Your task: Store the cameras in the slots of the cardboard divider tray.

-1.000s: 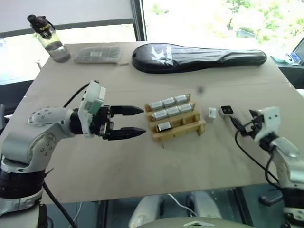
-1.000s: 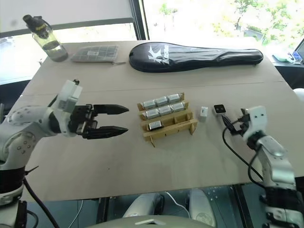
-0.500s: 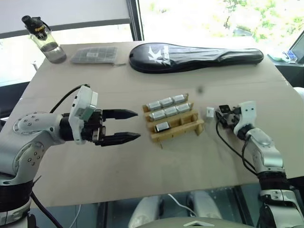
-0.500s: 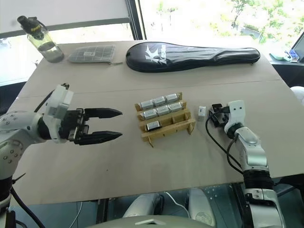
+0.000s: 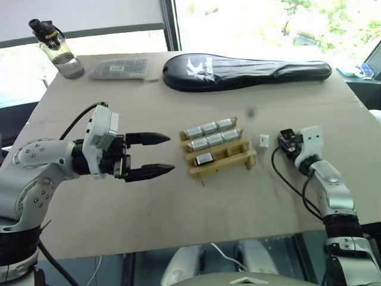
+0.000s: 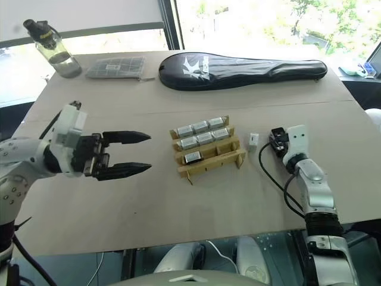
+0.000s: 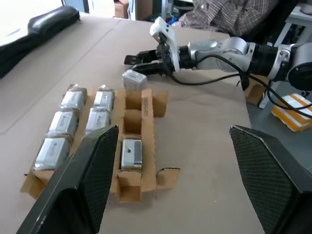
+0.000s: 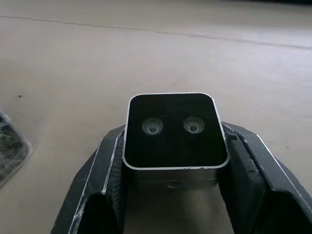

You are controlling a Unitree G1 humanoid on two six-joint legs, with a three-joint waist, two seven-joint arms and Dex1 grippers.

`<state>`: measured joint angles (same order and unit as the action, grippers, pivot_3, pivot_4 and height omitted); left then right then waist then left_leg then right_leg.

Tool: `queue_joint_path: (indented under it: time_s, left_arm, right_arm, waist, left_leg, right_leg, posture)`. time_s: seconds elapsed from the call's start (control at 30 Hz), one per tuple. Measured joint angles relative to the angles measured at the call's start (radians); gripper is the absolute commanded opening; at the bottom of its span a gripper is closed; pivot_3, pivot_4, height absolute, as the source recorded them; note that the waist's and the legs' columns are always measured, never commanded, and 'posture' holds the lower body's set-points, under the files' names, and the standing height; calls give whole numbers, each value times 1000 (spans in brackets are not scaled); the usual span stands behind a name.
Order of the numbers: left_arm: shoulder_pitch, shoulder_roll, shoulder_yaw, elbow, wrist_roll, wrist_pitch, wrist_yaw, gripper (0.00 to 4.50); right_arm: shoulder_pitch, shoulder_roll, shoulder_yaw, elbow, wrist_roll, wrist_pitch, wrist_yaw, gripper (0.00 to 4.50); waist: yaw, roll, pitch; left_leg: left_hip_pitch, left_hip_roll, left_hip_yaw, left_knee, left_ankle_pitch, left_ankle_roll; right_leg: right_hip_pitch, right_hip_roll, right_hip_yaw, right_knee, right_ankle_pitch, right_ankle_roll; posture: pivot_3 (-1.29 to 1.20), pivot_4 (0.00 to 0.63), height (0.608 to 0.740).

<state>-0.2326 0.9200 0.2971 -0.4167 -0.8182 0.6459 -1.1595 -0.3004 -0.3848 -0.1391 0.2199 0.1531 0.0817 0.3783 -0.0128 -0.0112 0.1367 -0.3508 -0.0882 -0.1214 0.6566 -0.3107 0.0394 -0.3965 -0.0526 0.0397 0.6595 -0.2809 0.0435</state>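
Note:
The cardboard divider tray (image 5: 231, 165) sits mid-table with several silver-white cameras (image 5: 209, 128) in its back two rows and one (image 5: 205, 158) in the front row's left slot. One loose camera (image 5: 264, 140) lies just right of the tray. Further right, my right gripper (image 5: 288, 143) is low over the table and shut on a camera (image 8: 175, 130), whose black twin-lens face shows between both fingers (image 8: 105, 165). My left gripper (image 5: 171, 154) hovers left of the tray, pointing at it, open and holding nothing.
A long black racket case (image 5: 250, 70) lies across the far side of the table. A water bottle (image 5: 56, 49) and a flat grey gridded packet (image 5: 119, 68) are at the far left. A person in a plaid shirt (image 7: 229, 14) is beyond the table's right edge.
My right gripper reached the black-faced camera to the right of the tray and closed on it. My left gripper stayed where it was, still open.

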Motion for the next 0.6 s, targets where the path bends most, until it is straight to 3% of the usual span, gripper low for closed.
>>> queue_joint_path:
  time_s: [0.1, 0.33, 0.47, 0.6]
  left_arm:
    - [-52, -54, -35, 9, -6, 13, 64, 3772]
    - [-239, -179, -121, 147, -27, 158, 269, 3772]
    - [-320, -218, -195, 199, -17, 176, 259, 3772]
    - [-320, -209, -237, 212, 11, 177, 215, 3772]
  right_arm:
    - [-7, -33, 28, -87, -18, -85, 58, 1964]
    - [-58, -134, 295, -212, -289, -420, 188, 1964]
    - [-220, -167, 413, -200, -485, -639, 185, 1964]
    - [-265, -166, 452, -178, -577, -726, 159, 1964]
  waist:
    - [-8, 0, 0]
    - [-26, -2, 0]
    - [-29, -3, 0]
    - [-27, -3, 0]
  left_leg:
    - [0, 1, 1, 0, 0, 0]
    - [0, 0, 0, 2, 0, 0]
    - [0, 0, 0, 4, 0, 0]
    - [0, 0, -1, 4, 0, 0]
  right_leg:
    - [0, 1, 1, 1, 0, 0]
    - [0, 1, 0, 1, 0, 0]
    - [0, 1, -2, 2, 0, 0]
    - [0, 1, -2, 1, 0, 0]
  posture:
    - [0, 150, 740]
    - [0, 150, 740]
    - [0, 150, 740]
    - [0, 150, 740]
